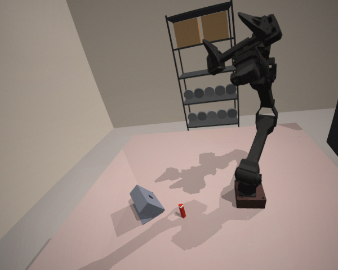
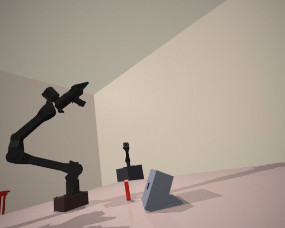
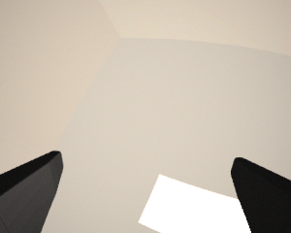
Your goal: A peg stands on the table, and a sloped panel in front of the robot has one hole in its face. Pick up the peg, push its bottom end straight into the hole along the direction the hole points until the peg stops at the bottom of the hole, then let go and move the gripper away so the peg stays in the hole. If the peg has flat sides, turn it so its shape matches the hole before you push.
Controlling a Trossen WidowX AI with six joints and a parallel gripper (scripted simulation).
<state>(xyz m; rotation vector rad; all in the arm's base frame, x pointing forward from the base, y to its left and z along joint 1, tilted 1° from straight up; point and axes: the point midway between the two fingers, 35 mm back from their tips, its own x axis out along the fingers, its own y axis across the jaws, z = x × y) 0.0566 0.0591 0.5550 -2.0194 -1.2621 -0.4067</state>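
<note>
A red peg (image 1: pixel 182 212) (image 2: pixel 127 192) with a pale band near its top stands upright on the table between the arm's base and the panel. It seems to have flat sides. The grey-blue sloped panel (image 1: pixel 154 209) (image 2: pixel 160 190) stands beside it, with a dark, narrow hole (image 1: pixel 151 197) (image 2: pixel 148 185) in its face; nothing is in the hole. My gripper (image 1: pixel 221 26) (image 2: pixel 87 82) (image 3: pixel 149 165) is wide open and empty. It is high above the table, tilted upward, far from the peg and panel. The wrist view shows only walls, ceiling and a bright white patch between the fingers.
The arm's brown base block (image 1: pixel 250 202) (image 2: pixel 71 201) stands on the pink table (image 1: pixel 84 247) (image 2: pixel 248 196). A shelf rack (image 1: pixel 207 100) stands behind the table. A second arm on a dark box (image 2: pixel 129 173) is in the background.
</note>
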